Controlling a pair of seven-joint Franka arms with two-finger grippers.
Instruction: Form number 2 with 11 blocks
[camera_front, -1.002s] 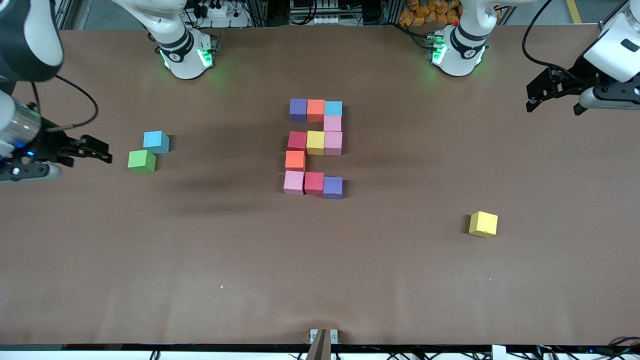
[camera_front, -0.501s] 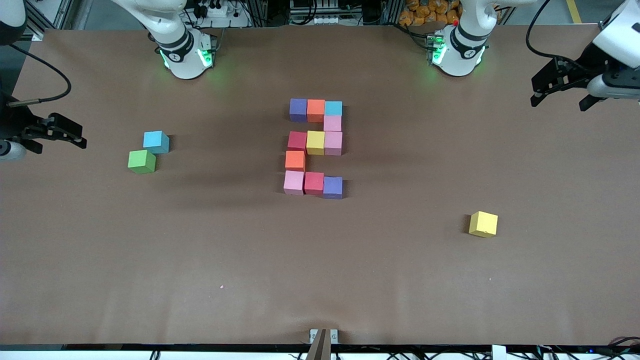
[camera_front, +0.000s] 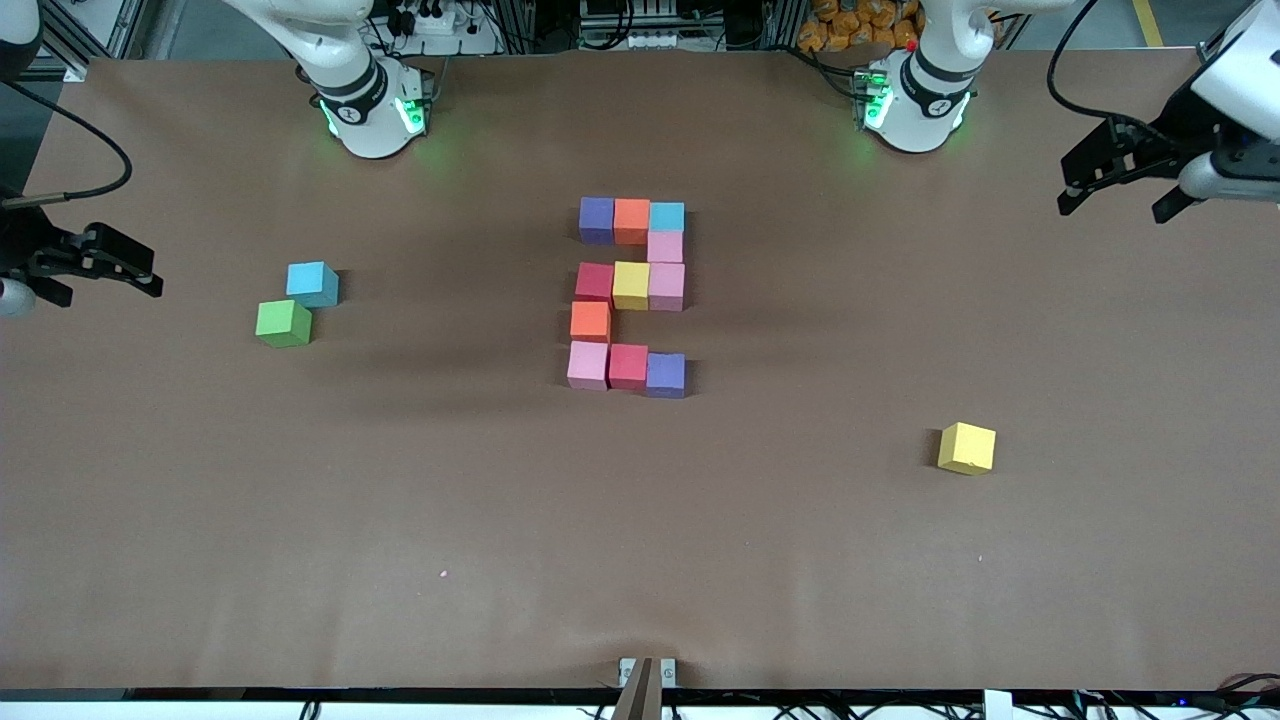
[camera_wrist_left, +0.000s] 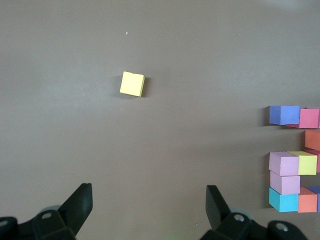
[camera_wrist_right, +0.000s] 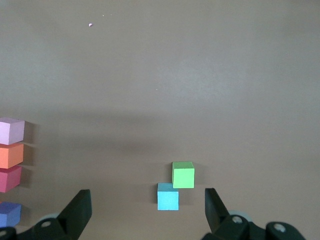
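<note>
A green cube (camera_front: 283, 323), touching a spare blue cube (camera_front: 312, 283), and a lone yellow cube (camera_front: 967, 447) flanked number 2 (camera_front: 630, 295) mid-table, seemingly complete. The left gripper (camera_front: 1115, 172) and right gripper (camera_front: 97, 262) hung spread wide over opposite table ends, well apart from it.

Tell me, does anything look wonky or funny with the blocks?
Mostly tidy. The number 2 is whole, though its bottom blue cube sits slightly nearer the front camera than its row. Three spare cubes lie apart: a green cube touching a light blue cube, and a lone yellow cube.
</note>
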